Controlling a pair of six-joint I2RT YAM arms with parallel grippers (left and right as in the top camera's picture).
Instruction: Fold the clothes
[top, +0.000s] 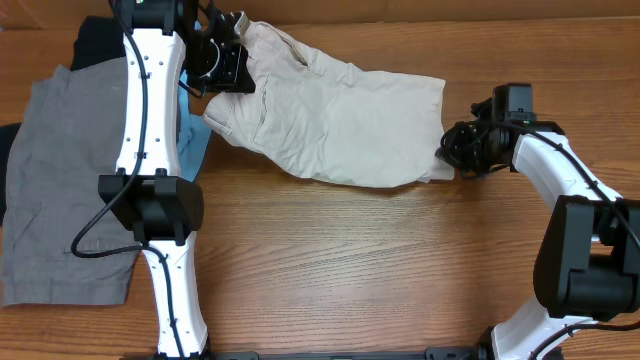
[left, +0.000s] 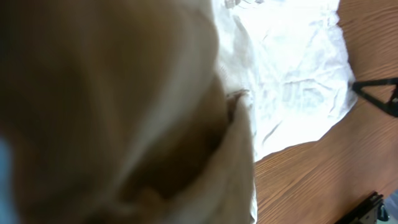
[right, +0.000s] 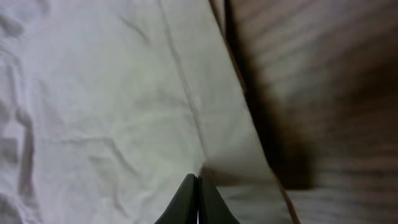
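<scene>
Grey shorts (top: 60, 190) lie flat along the bench's (top: 380, 270) left edge. Farther in, cream shorts (top: 340, 125) spread toward the far edge. The right wrist view shows the right end effector (right: 198, 190) clenched on their hem. The left end effector (top: 225, 65) sits at their waistband; blurred cloth fills its own view, as it grips them.

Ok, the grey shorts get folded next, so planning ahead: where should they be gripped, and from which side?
Probably the near-edge corners of the grey shorts, approached from the table's front edge. They lie flat with that edge free on bare wood, while the left arm crosses their right side and a black piece lies at the far end.
</scene>
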